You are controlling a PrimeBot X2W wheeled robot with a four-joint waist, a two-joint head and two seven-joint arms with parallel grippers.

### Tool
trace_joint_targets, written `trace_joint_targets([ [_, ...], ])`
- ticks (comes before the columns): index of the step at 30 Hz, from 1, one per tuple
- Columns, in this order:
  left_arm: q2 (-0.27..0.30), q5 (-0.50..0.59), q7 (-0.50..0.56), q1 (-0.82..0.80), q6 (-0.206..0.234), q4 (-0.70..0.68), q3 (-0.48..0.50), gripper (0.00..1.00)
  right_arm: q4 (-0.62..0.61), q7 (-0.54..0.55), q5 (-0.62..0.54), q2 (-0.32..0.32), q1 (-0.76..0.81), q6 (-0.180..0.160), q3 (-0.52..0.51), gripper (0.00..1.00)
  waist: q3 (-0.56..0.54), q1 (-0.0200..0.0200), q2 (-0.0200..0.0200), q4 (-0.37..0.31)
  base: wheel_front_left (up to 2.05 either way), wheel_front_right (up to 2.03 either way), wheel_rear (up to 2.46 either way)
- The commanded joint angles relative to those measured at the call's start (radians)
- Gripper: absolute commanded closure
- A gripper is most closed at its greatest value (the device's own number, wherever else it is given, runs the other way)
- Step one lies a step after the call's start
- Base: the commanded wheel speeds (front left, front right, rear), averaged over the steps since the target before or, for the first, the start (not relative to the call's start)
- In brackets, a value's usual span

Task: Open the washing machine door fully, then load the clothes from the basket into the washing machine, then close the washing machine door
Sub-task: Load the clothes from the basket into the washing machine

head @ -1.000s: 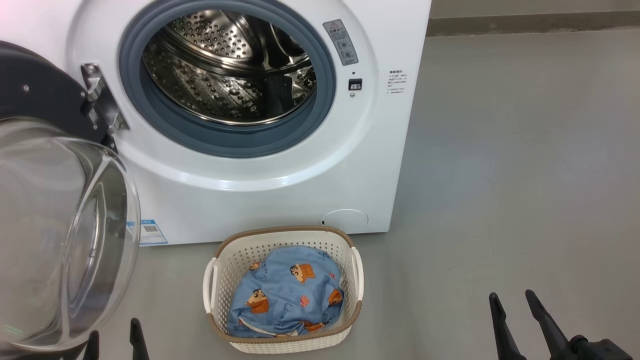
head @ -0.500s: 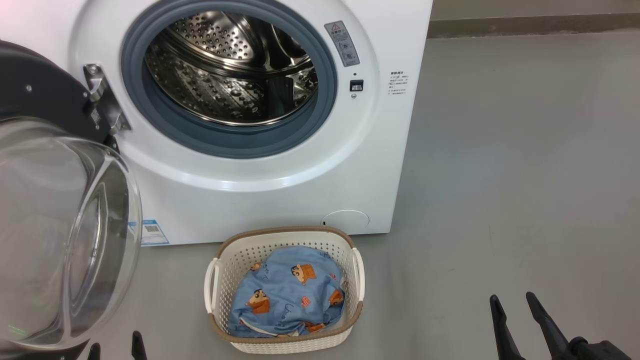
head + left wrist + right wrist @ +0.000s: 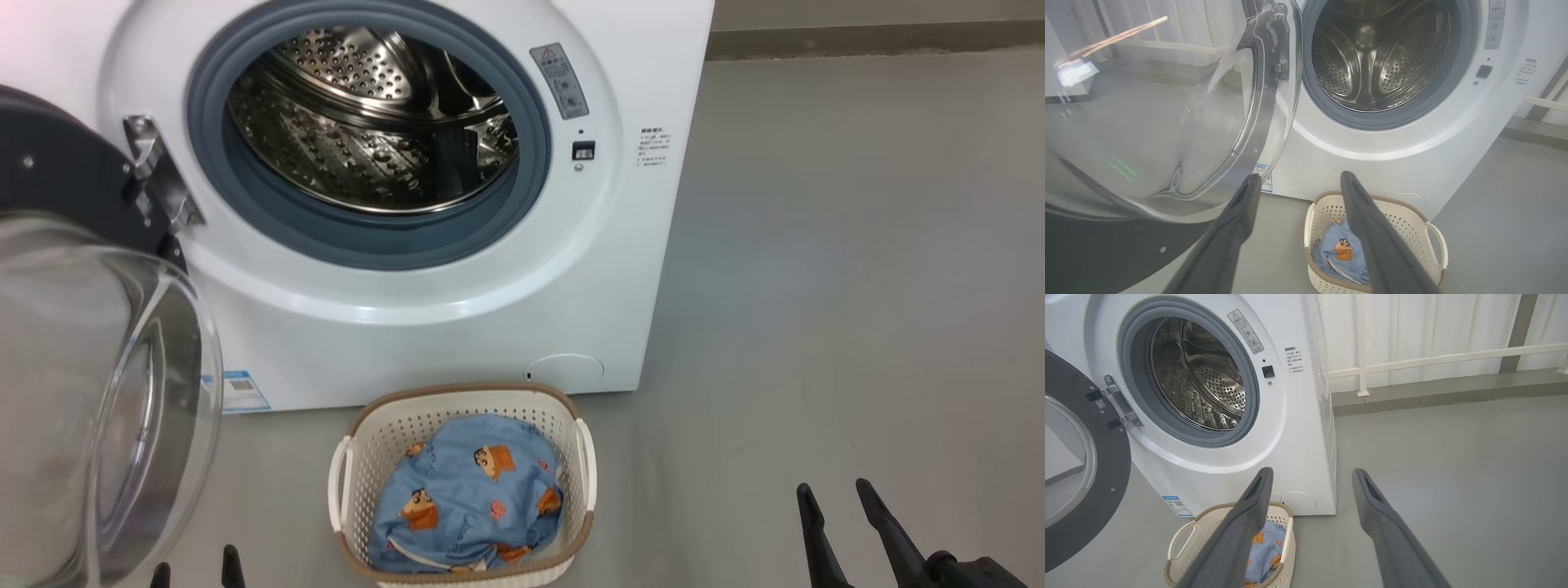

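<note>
A: What is cut off?

B: Plenty. The large round glossy black door (image 3: 65, 171) with its bulging clear glass bowl (image 3: 98, 392) runs off the left edge of the head view, swung wide on its steel hinge (image 3: 159, 175). The left gripper (image 3: 196, 563) shows there as two dark fingertips at the bottom edge, just beside the bowl. Whether they touch it I cannot tell.

A: Its jaws?

B: Spread wide, nothing between them – the left wrist view makes that plain. The right gripper (image 3: 834, 488) is spread just as wide and holds nothing, over bare grey floor (image 3: 841, 269) at the lower right.

A: And the laundry?

B: The soft light-blue clothes (image 3: 465, 506) printed with orange-and-brown cartoon figures lie in the small cream-white perforated plastic basket (image 3: 390, 437) with the brown rim. It sits on the floor close before the big white front-loading washing machine (image 3: 457, 343). The basket's near edge is cut by the frame, and in both wrist views a finger hides part of the fabric. The gap between basket and machine is hard to judge.

A: Anything unreadable?

B: The print on the stickers (image 3: 559, 82) beside the opening. The small blue label (image 3: 242, 390) sits half behind the glass.

A: Room to move?

B: The steel perforated drum (image 3: 359, 147) inside the grey-blue rubber gasket (image 3: 367, 241) stands unobstructed – and the floor right of the machine lies open up to a white railing (image 3: 1433, 359).
</note>
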Motion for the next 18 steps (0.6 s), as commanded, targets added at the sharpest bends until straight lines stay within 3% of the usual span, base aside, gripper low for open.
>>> trace_joint_targets([
  [1, 0.003, 0.003, -0.006, -0.029, -0.006, -0.017, 0.033, 0.00, -0.023, -0.012, -0.004, -0.011, -0.027, 0.009, 0.028, 0.00, 0.002, 0.0000, 0.0000, 0.000, 1.82, -1.82, 0.00],
  [10, 0.003, 0.004, -0.006, -0.034, 0.023, -0.021, 0.030, 0.00, -0.023, -0.012, -0.002, -0.010, -0.029, 0.009, 0.025, 0.00, 0.009, 0.0000, 0.0000, 0.002, 1.68, -1.68, 0.00],
  [18, 0.003, -0.001, -0.006, -0.033, 0.023, -0.025, 0.019, 0.00, -0.022, -0.012, 0.000, -0.010, -0.030, 0.009, 0.022, 0.00, 0.011, 0.0000, 0.0000, 0.007, 0.55, -0.55, 0.00],
])
